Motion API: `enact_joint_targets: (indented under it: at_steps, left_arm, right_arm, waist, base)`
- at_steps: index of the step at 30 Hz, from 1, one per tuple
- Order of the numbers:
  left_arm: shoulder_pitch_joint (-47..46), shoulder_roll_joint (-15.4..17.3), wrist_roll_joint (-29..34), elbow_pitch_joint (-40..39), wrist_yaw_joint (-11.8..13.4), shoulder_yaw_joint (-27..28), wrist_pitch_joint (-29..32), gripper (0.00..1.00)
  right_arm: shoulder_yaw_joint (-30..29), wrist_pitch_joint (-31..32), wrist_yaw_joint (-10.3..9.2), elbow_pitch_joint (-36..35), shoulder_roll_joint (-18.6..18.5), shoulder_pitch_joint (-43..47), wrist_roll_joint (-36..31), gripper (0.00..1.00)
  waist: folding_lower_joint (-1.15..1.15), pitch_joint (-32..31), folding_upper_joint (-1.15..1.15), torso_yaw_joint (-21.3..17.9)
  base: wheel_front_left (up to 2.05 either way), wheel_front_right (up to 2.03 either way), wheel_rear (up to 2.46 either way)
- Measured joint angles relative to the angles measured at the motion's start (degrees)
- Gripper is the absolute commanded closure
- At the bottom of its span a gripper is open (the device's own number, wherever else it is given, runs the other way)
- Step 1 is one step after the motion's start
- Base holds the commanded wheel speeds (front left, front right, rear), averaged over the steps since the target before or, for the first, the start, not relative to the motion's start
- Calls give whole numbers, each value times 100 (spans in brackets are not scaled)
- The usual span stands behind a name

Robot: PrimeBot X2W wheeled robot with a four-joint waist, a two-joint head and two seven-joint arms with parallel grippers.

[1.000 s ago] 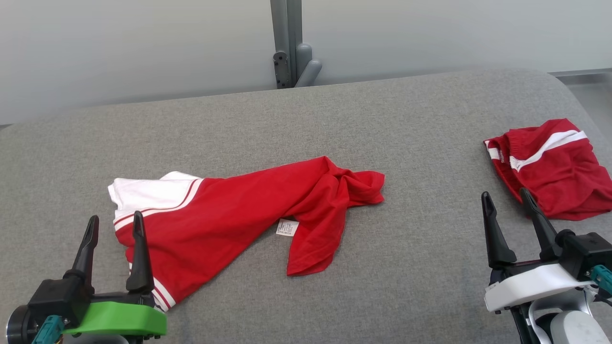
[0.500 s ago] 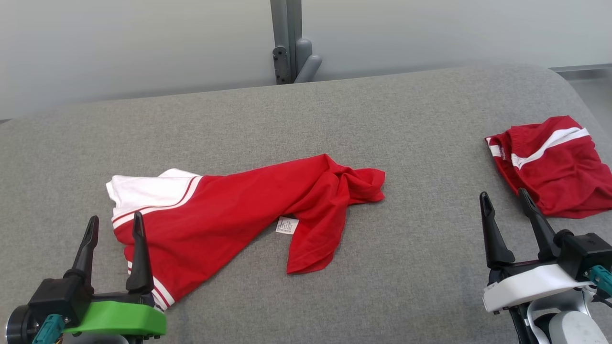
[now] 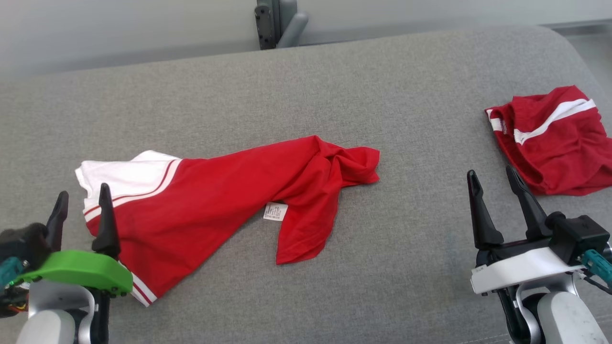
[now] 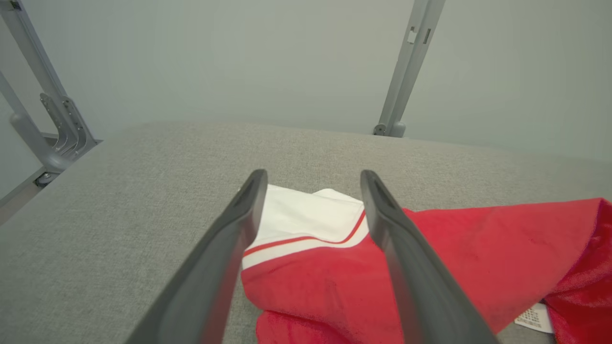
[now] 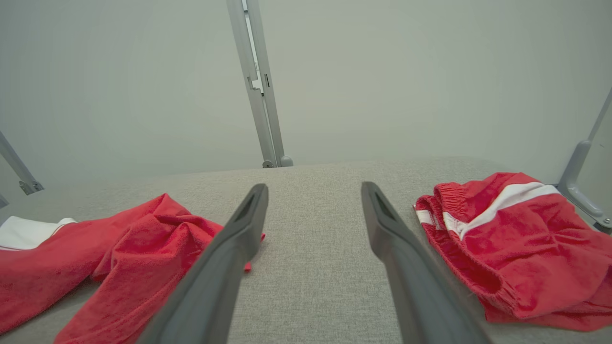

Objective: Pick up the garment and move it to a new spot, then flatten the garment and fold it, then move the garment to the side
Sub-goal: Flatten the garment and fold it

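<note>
Garment crumpled on gray pad, L claw spread near it.

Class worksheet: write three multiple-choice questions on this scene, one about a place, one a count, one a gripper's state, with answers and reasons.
1. Where do the red shorts lie? A. On the grey surface, beyond the right gripper. B. On the floor. C. On a post.
2. How many garments lie there? A. One. B. Two. C. Four.
3. What state is the left gripper in? A. Shut on cloth. B. Open, holding nothing. C. Shut on a label.
Answers: 1 A, they lie past the right fingertips; 2 B, the red and white shirt plus the shorts; 3 B, its fingers stand apart, gripping nothing.
</note>
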Motion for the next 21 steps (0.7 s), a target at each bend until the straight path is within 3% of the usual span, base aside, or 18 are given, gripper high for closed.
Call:
enact_joint_targets:
  at_steps: [12, 19, 20, 21]
  left_arm:
    - [-1641, 342, -915, 2081, -700, 369, 476, 0]
    - [-2260, 538, -1091, 3123, -988, 480, 455, 0]
    - [-2321, 564, -1103, 3193, -1025, 483, 427, 22]
    - [-2366, 583, -1110, 3236, -1071, 477, 380, 70]
  right_arm:
    - [235, -326, 0, 287, 73, -644, 87, 0]
    - [332, -448, 0, 521, 98, -842, 119, 0]
    - [333, -466, 0, 546, 103, -851, 131, 0]
    - [327, -477, 0, 566, 104, -855, 136, 0]
  waist:
    - [1, 1096, 0, -258]
    - [1, 1560, 0, -458]
    - [1, 1593, 0, -495]
    - [1, 1617, 0, -527]
  base:
    - [0, 0, 0]
    - [0, 0, 0]
    - [0, 0, 0]
    - [0, 0, 0]
